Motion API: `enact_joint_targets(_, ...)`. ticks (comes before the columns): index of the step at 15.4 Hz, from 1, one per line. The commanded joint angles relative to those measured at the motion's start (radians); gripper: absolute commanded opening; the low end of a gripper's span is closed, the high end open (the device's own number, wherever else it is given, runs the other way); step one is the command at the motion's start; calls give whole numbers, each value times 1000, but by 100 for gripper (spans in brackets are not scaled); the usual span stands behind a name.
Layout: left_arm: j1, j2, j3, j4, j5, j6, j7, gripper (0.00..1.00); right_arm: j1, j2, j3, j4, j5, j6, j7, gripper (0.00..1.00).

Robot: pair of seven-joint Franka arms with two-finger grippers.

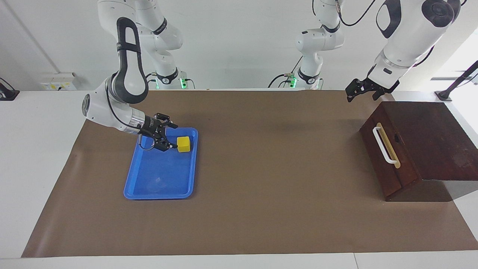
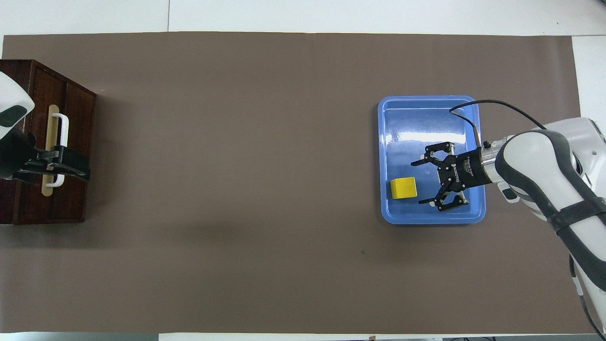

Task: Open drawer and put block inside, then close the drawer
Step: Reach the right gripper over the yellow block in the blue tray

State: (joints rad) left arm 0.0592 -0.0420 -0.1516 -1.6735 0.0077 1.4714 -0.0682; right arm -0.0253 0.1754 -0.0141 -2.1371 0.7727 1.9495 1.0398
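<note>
The yellow block (image 1: 183,144) lies in the blue tray (image 1: 149,190), in its corner nearer to the robots; it also shows in the overhead view (image 2: 403,187). My right gripper (image 1: 172,136) is open and low over the tray (image 2: 428,106), its fingertips just short of the block, on the side toward the right arm's end of the table; it shows from above as well (image 2: 418,183). The drawer (image 1: 379,157) is shut in its dark wooden box (image 1: 429,138), its white handle (image 1: 384,145) free. My left gripper (image 1: 361,98) is open, raised over the drawer's front (image 2: 75,128), touching nothing.
A brown mat (image 1: 261,168) covers the table. The box stands at the left arm's end, its drawer front facing the tray. The tray lies toward the right arm's end. A black stand (image 1: 457,84) is beside the box, nearer to the robots.
</note>
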Motion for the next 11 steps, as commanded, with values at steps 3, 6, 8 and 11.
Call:
enact_joint_targets(3,5,-18,3,-15,-11,12,7,100,-2,7,5,-30,52,75,-119,100)
enact_joint_targets(6,-1,-24,0,-17,-11,-9,18,100,4,29,5,-58,126,121,-184,100)
enact_joint_targets(8,-44,-25,-22,-12,-3,0,8,100,21,29,5,-69,137,146,-191,100)
enact_joint_targets(11,-32,-27,-16,-9,-5,13,-24,100,22,29,5,-83,149,152,-205,100)
